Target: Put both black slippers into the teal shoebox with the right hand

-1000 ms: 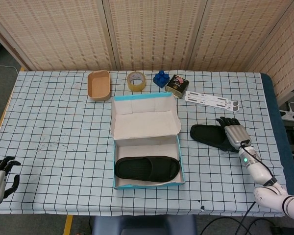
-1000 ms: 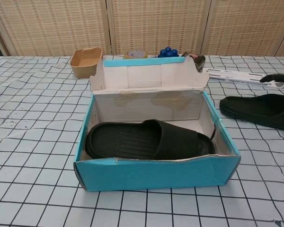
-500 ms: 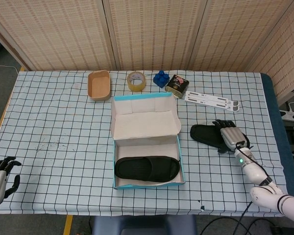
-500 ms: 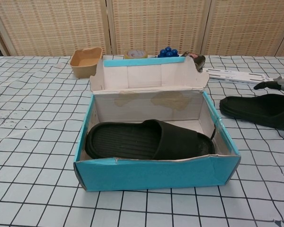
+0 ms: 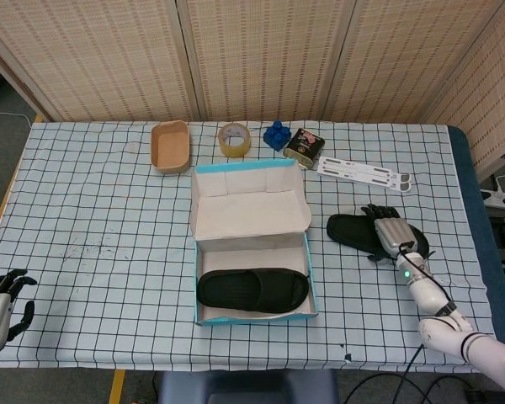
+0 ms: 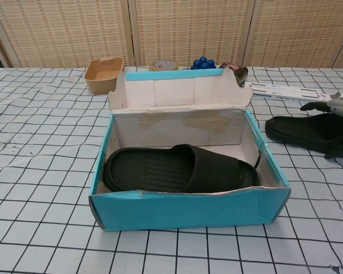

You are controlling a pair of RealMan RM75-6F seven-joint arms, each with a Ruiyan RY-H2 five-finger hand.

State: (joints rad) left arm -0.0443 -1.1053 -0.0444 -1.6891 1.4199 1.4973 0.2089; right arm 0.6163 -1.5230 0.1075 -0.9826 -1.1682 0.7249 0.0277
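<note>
The teal shoebox (image 5: 252, 317) (image 6: 188, 209) stands open at the table's middle, its lid folded back. One black slipper (image 5: 252, 289) (image 6: 177, 169) lies inside it. The other black slipper (image 5: 348, 229) (image 6: 300, 129) lies flat on the checked cloth, to the right of the box. My right hand (image 5: 390, 232) (image 6: 335, 108) hovers over that slipper's right half with its fingers spread; no grip shows. My left hand (image 5: 0, 308) hovers empty at the table's front left corner, far from everything.
Along the back stand a tan bowl (image 5: 170, 146), a tape roll (image 5: 234, 139), a blue toy (image 5: 276, 135), a dark packet (image 5: 304, 147) and white strips (image 5: 364, 172). The table's right edge runs close behind my right hand.
My right hand has slid left and further over the slipper on the table. The slipper, the box and my left hand have not moved.
</note>
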